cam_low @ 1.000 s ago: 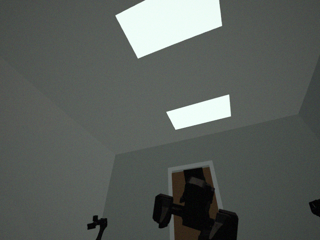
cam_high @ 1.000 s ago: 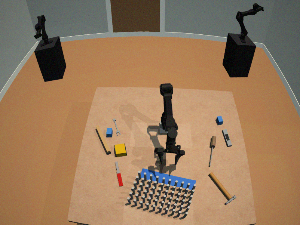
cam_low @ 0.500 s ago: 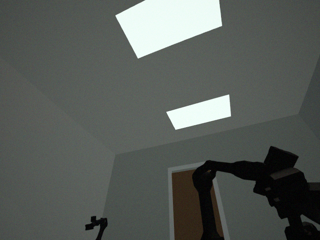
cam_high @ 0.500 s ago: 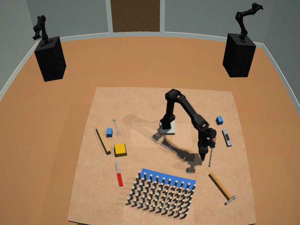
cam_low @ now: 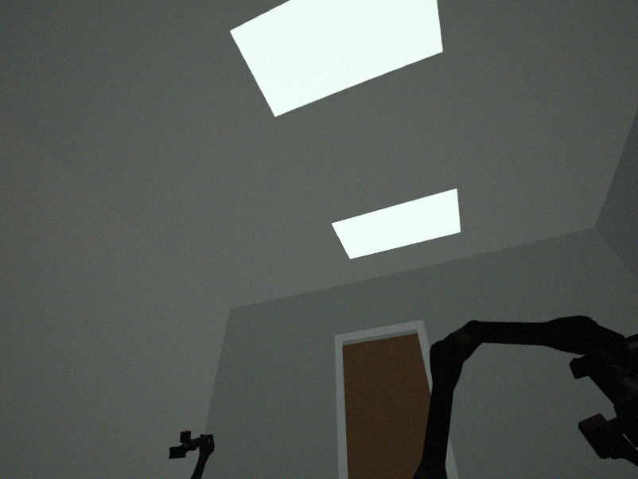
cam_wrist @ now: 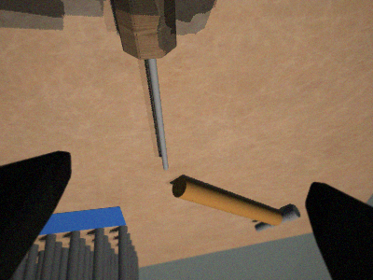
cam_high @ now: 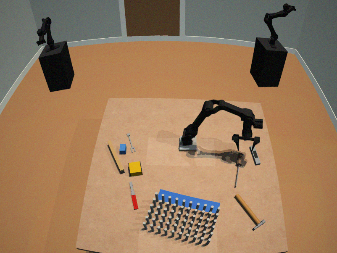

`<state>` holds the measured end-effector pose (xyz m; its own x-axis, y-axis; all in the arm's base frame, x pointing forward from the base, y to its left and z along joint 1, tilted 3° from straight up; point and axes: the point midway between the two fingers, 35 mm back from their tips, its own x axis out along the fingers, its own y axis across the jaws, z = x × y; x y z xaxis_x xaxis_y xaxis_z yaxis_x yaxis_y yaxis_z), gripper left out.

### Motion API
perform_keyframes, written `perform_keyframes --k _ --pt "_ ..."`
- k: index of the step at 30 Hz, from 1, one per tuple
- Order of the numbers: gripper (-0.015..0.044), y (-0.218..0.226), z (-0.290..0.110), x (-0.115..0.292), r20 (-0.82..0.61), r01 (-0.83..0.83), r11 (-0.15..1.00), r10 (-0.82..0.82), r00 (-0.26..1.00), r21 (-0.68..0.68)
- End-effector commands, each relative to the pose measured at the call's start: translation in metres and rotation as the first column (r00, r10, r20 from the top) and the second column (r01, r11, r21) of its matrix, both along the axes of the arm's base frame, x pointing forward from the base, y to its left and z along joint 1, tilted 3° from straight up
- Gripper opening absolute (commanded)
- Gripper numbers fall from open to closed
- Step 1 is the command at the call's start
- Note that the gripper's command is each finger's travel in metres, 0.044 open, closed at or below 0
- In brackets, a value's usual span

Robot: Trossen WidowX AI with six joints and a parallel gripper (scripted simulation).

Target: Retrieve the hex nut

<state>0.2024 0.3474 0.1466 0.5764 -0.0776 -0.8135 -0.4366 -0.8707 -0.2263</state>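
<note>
My gripper [cam_high: 245, 148] [cam_wrist: 190, 178] is open and empty. It hangs over the right side of the table, just above the wooden handle of a screwdriver [cam_high: 239, 158] [cam_wrist: 145, 29], whose thin metal shaft points towards the spacers. A hammer [cam_high: 248, 210] [cam_wrist: 227, 201] with a wooden handle lies beyond the shaft's tip. The standing grey spacers [cam_high: 174, 217] [cam_wrist: 89, 254] form a dense field at the table's front, with the blue taped strip [cam_high: 180, 197] [cam_wrist: 84, 219] along their side nearest my base. The hex nut does not show in any view.
A flat grey bar [cam_high: 255, 155] lies right of the gripper. On the left lie a wooden stick [cam_high: 115, 160], a blue cube [cam_high: 122, 148], a small wrench [cam_high: 130, 143], a yellow block [cam_high: 135, 168] and a red-handled tool [cam_high: 133, 198]. Two pedestals with idle arms stand on the floor behind.
</note>
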Motion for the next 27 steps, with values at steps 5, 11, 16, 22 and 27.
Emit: perform_keyframes --k 5,11,16,22,27 --pt "0.0440 0.006 0.002 -0.013 0.000 -0.089 0.991 0.089 0.996 -0.096" --pt "0.0440 0.001 -0.034 -0.016 -0.001 -0.087 0.992 0.088 0.996 -0.096" --pt "0.0440 -0.005 -0.058 -0.018 0.000 -0.089 0.991 0.089 0.996 -0.097" --pt "0.0440 -0.005 -0.058 -0.018 0.000 -0.089 0.991 0.089 0.996 -0.097" --pt "0.0440 -0.004 -0.057 -0.018 0.000 -0.088 0.992 0.088 0.996 -0.095"
